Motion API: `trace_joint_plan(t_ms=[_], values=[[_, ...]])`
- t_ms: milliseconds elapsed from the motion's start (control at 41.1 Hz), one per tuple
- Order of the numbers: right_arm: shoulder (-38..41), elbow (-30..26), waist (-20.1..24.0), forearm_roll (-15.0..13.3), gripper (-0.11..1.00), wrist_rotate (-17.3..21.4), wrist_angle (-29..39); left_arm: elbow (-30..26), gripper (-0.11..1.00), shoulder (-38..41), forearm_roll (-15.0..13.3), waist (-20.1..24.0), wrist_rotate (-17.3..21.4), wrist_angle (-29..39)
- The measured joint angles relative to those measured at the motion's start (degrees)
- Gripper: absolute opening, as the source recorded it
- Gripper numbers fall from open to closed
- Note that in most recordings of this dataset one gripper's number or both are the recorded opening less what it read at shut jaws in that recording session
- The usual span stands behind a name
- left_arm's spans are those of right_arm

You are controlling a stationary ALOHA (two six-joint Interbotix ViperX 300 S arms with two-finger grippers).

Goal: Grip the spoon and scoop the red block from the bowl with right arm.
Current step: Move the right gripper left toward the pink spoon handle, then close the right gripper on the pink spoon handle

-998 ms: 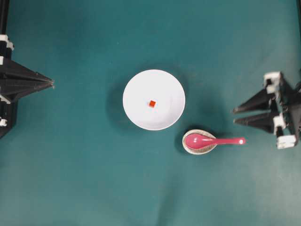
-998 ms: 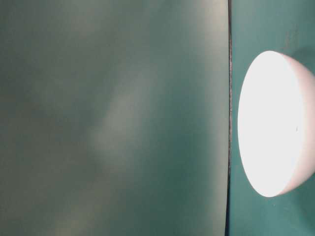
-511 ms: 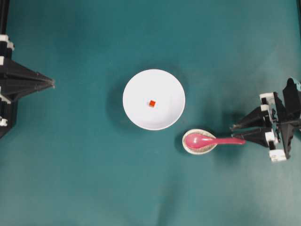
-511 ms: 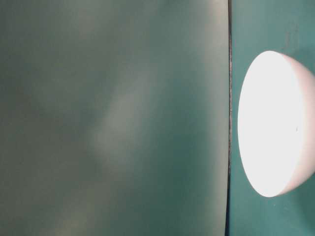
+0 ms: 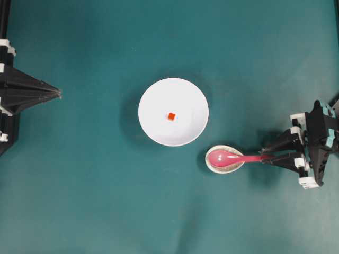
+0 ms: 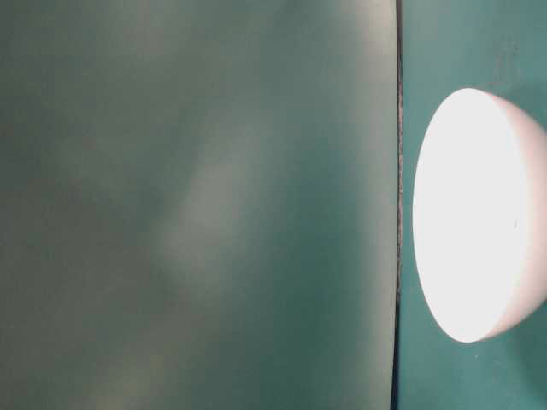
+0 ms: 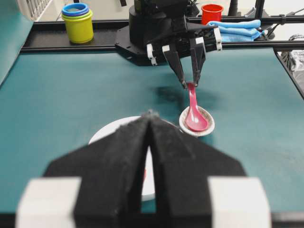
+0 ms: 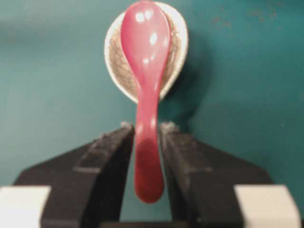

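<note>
Right gripper (image 8: 145, 142) straddling the glossy pink-red soup spoon (image 8: 145, 61)

I see its jaws wide, either side of the handle, gripping nothing; the scoop rests in the speckled oval dish (image 8: 175, 52) beside the large white bowl (image 5: 159, 100).

My right jaws (image 5: 268, 156) have come down from higher above the table, where a second ago they hung well clear of the spoon (image 5: 233, 157) and up-frame of it in the overhead view. Now they straddle the end of its handle, one finger (image 8: 102, 156) on each side, spread apart and not clamped on it.
</note>
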Motion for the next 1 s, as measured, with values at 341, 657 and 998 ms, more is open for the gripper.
trace_joint_plan(t_ms=[341,657,998], values=[[4.6,-2.4,0.2,0.1,0.37,-1.1,0.1,0.0,0.0,0.0,0.0,0.0,0.0,-0.1],[6.1,-2.5,0.2,0.1,0.37,-2.4,-1.1,0.0,0.0,0.0,0.1,0.0,0.0,-0.1],[6.2,-1.9,0.2,0.2,0.37,-2.7,-2.5,0.0,0.0,0.0,0.1,0.0,0.0,0.0]])
